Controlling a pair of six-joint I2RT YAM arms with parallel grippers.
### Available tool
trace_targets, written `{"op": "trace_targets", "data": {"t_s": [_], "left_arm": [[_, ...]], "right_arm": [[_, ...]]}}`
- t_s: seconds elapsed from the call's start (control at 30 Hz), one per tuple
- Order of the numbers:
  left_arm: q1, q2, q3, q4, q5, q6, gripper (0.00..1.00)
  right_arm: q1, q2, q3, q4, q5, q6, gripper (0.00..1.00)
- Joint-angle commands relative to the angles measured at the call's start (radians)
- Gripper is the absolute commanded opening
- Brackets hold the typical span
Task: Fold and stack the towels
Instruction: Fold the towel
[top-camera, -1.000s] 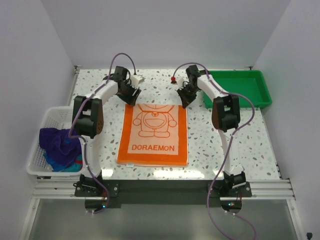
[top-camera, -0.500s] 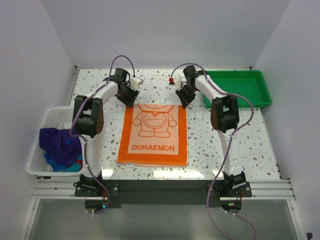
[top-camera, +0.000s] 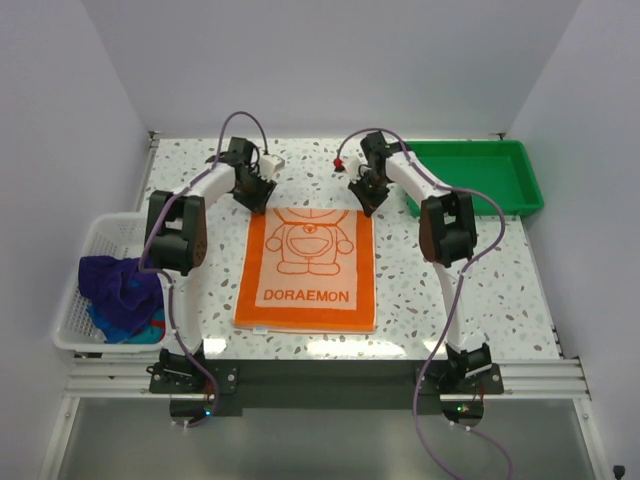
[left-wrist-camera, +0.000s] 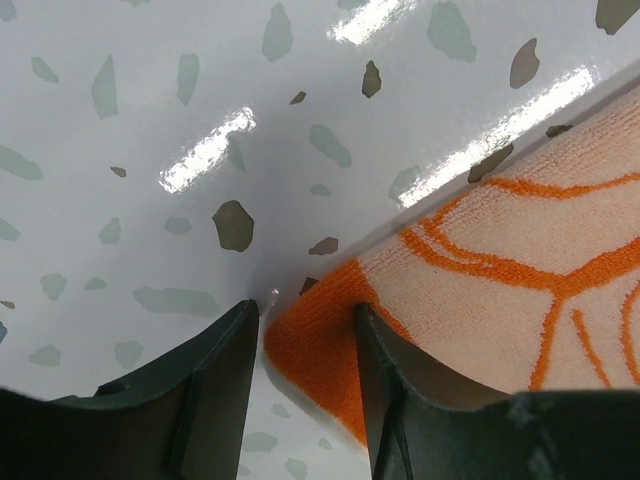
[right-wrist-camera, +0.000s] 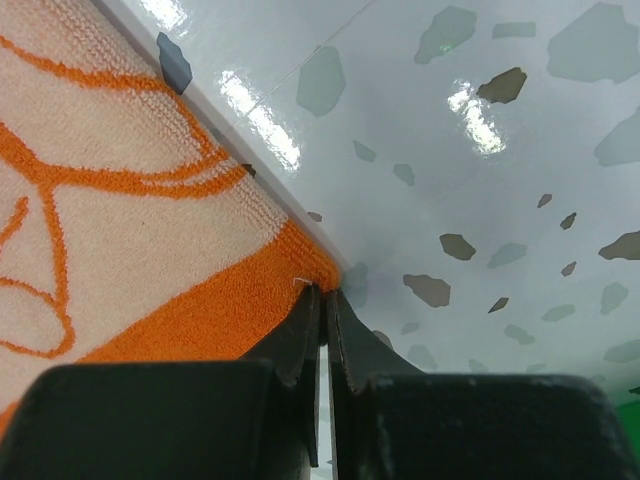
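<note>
**Inspector:** Start at the near edge. What is on the tabletop (top-camera: 460, 290)?

**Assistant:** One orange Doraemon towel (top-camera: 305, 270), spread flat and folded in half. It lies between the two arms, with its near edge close to the arm bases. The printed name reads toward the near side and the cartoon figure sits above it.

**Inspector:** And to the left?

**Assistant:** A white mesh basket (top-camera: 100, 228) stands at the left edge of the tabletop, apart from the orange towel. A crumpled dark purple towel (top-camera: 118, 285) lies in it, on top of a bright blue towel (top-camera: 110, 325).

**Inspector:** Go on to the far corners of the orange towel. What is the state of the left fingers (left-wrist-camera: 240, 330)?

**Assistant:** They are parted and down at the far left corner. The orange tip of the cloth lies in the gap between them and nothing is pinched. One finger is over bare tabletop and the other over the towel.

**Inspector:** The right fingers (right-wrist-camera: 308, 310)?

**Assistant:** They are pressed together, and their tips meet right at the far right corner. I cannot tell whether any cloth is caught between them. The corner lies flat.

**Inspector:** Anything beyond that?

**Assistant:** A green plastic tray (top-camera: 470, 146) sits at the far right of the tabletop, well apart from the towel.
</note>
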Motion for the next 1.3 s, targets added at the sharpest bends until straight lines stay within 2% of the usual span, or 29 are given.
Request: {"op": "trace_targets", "data": {"t_s": [0.0,0.17,0.33,0.5,0.53,0.6,0.63,0.77,0.97,1.17,1.27], "left_arm": [[0.035,0.037,-0.032,-0.056,-0.044,0.004,0.47],[0.055,0.071,-0.006,-0.089,-0.043,0.008,0.41],[0.061,0.095,0.011,-0.115,-0.033,0.007,0.41],[0.071,0.123,0.017,-0.133,-0.026,0.023,0.23],[0.071,0.129,0.021,-0.135,-0.027,0.027,0.14],[0.071,0.132,0.037,-0.142,-0.029,0.031,0.02],[0.071,0.134,0.048,-0.153,-0.029,0.037,0.0],[0.071,0.105,0.086,-0.135,-0.03,0.05,0.0],[0.069,0.034,0.136,0.02,-0.007,0.039,0.0],[0.069,-0.092,0.044,0.167,-0.007,-0.015,0.0],[0.069,-0.182,-0.077,0.241,-0.003,-0.055,0.0]], "right_arm": [[-0.01,0.052,-0.05,-0.01,0.133,-0.031,0.0],[-0.01,0.05,-0.059,-0.005,0.161,-0.026,0.0],[-0.008,0.046,-0.07,0.002,0.195,-0.029,0.0],[-0.008,0.041,-0.042,0.019,0.225,-0.02,0.0],[-0.008,0.038,-0.023,0.024,0.227,-0.011,0.0],[-0.008,0.017,-0.012,0.056,0.238,-0.005,0.0],[-0.008,0.007,-0.009,0.07,0.251,0.0,0.0],[-0.008,-0.051,0.002,0.148,0.279,0.004,0.0],[-0.006,-0.14,0.011,0.31,0.33,0.024,0.0],[0.001,-0.192,-0.013,0.373,0.322,0.041,0.0],[0.004,-0.238,-0.079,0.392,0.319,0.058,0.0]]}}
